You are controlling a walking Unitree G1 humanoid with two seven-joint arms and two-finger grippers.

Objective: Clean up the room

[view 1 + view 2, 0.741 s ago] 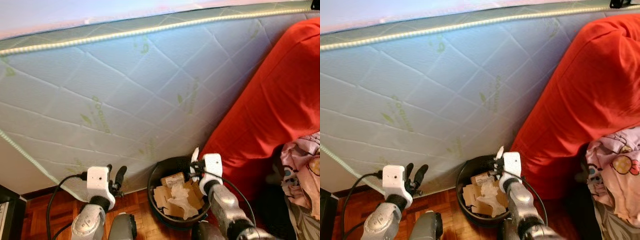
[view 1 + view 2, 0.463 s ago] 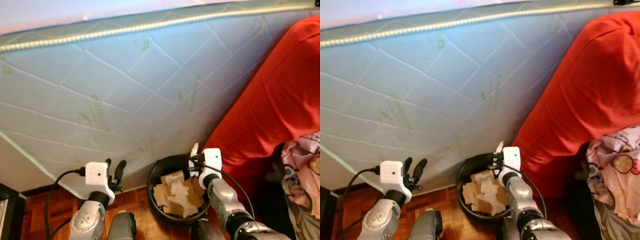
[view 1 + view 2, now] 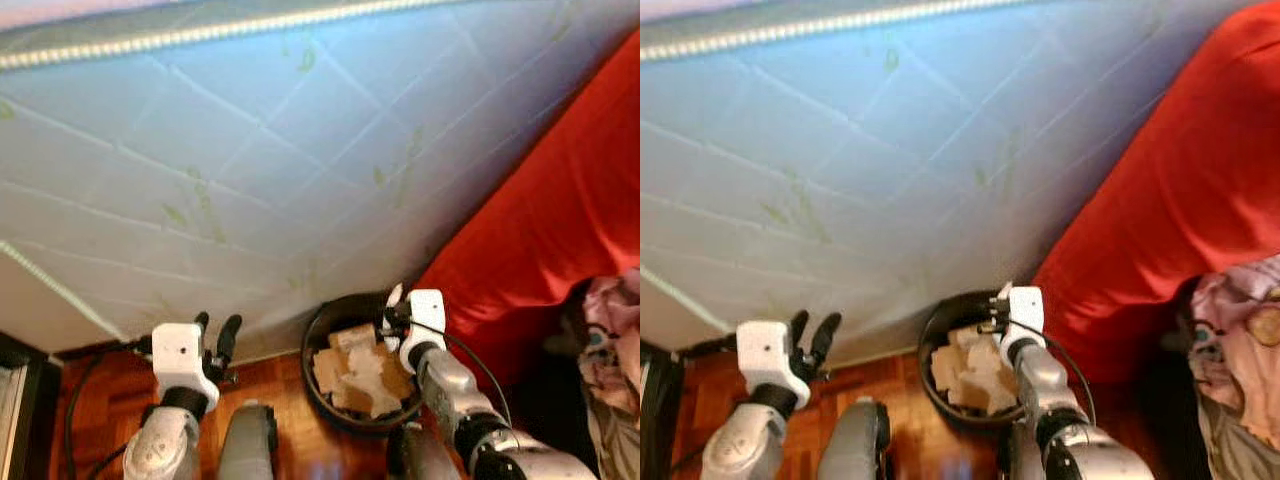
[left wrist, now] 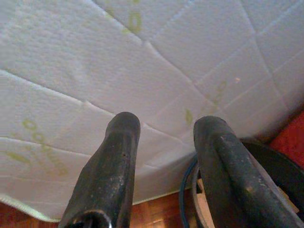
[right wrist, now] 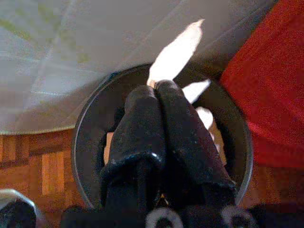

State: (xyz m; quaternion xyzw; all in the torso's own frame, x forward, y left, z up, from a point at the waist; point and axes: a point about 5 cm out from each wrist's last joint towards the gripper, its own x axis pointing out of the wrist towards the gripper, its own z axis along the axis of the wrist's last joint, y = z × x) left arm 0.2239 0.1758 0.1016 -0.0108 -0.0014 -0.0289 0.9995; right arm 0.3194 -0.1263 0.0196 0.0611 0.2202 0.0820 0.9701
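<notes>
A round black bin (image 3: 322,340) stands on the wood floor against the mattress, holding several brown cardboard scraps (image 3: 362,372) and crumpled paper. My right gripper (image 3: 392,305) hovers over the bin's far rim, shut on a white scrap of paper (image 5: 176,54) that sticks out beyond its fingertips. The bin (image 5: 89,142) lies right beneath that gripper in the right wrist view. My left gripper (image 3: 217,325) is raised to the left of the bin, close to the mattress face, open with nothing between its fingers (image 4: 111,166).
A pale quilted mattress (image 3: 250,160) leans upright across the whole background. A red cover (image 3: 560,230) drapes at the right, with pink patterned fabric (image 3: 610,330) below it. Parquet floor (image 3: 290,410) shows by the bin, and a dark furniture edge (image 3: 20,400) sits at the far left.
The head camera has tilted and blurred, shifting the whole scene. Both grippers hold about the same places relative to the bin; the right one still grips the white scrap.
</notes>
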